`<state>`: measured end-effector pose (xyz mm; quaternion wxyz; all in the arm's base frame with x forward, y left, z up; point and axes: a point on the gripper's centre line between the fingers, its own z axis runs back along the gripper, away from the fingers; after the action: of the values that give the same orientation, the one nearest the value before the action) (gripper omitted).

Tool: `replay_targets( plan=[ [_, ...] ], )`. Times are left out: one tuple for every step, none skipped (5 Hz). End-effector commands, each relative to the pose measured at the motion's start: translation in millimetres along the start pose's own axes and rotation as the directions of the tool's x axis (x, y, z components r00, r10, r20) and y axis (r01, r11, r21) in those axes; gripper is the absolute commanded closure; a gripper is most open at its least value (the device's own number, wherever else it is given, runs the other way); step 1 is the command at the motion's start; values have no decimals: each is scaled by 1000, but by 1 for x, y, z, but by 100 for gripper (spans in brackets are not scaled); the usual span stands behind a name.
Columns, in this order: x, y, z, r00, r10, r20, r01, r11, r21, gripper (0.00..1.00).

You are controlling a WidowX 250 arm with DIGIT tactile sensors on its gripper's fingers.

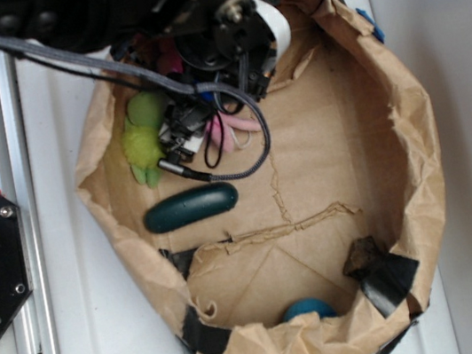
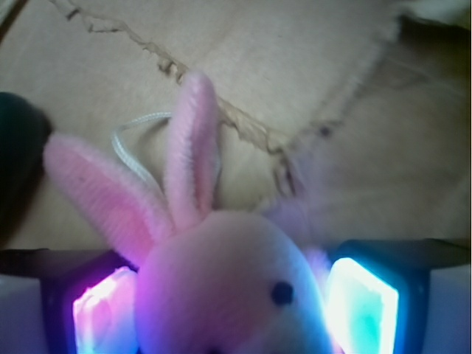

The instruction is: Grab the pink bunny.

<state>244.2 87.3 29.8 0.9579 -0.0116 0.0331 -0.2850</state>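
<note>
In the wrist view the pink bunny (image 2: 221, 287) fills the bottom centre. Its round head sits between my two glowing pads (image 2: 107, 313), and both long ears point away over the brown paper. Each pad touches a side of the head, so my gripper (image 2: 232, 295) is shut on it. From the exterior view, the arm reaches down into the upper left of the paper bag. There the gripper (image 1: 215, 131) is mostly hidden by cables, and only pink bits of the bunny (image 1: 244, 125) show beside it.
A fuzzy green plush toy (image 1: 144, 137) lies just left of the gripper. A dark teal oblong object (image 1: 191, 207) lies below it. A blue ball (image 1: 308, 309) rests at the bag's near wall. The crumpled paper bag rim (image 1: 410, 113) rings everything, patched with black tape (image 1: 387, 279).
</note>
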Motion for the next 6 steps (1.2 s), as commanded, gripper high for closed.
replay_targets(
  plan=[
    [11,-9,-7,1000,-26,1,26,999,31,0],
    [10,-11,-2,1000,-9,26,8,999,38,100],
    [8,-11,9,999,-1,53,-1,999,35,100],
    [12,-20,28,996,-4,85,1,999,37,100],
    [32,-40,71,986,47,162,-58,996,65,100],
    [52,-62,104,963,226,149,-234,971,39,100]
  ],
)
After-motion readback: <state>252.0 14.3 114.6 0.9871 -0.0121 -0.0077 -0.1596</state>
